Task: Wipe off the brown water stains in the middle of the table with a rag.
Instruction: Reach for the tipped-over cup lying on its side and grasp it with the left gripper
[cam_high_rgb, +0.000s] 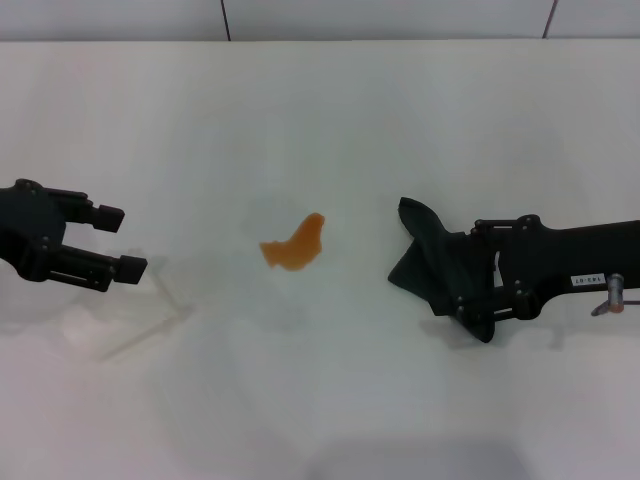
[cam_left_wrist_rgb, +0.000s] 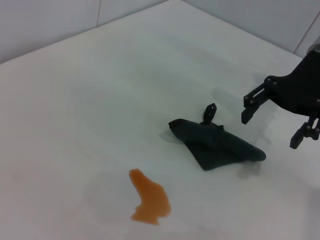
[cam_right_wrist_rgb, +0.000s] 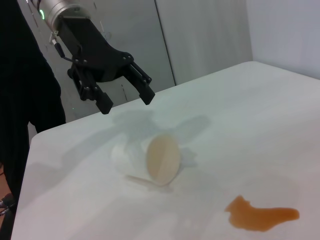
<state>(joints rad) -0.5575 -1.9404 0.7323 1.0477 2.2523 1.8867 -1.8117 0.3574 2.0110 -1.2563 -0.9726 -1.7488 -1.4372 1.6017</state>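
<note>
The brown water stains (cam_high_rgb: 293, 247) are one small orange blotch in the middle of the white table (cam_high_rgb: 320, 110); the blotch also shows in the left wrist view (cam_left_wrist_rgb: 149, 200) and the right wrist view (cam_right_wrist_rgb: 262, 217). The dark rag (cam_high_rgb: 422, 258) lies crumpled on the table to the right of it. My right gripper (cam_high_rgb: 462, 272) is over the rag's right part. The left wrist view shows the rag (cam_left_wrist_rgb: 215, 145) lying flat and that gripper (cam_left_wrist_rgb: 270, 130) open just above and beside it, holding nothing. My left gripper (cam_high_rgb: 120, 240) hovers open at the far left.
A pale cup (cam_right_wrist_rgb: 155, 160) lies on its side below my left gripper (cam_right_wrist_rgb: 127, 102), faint in the head view (cam_high_rgb: 100, 325). Grey wall panels (cam_high_rgb: 380, 18) run behind the table's far edge.
</note>
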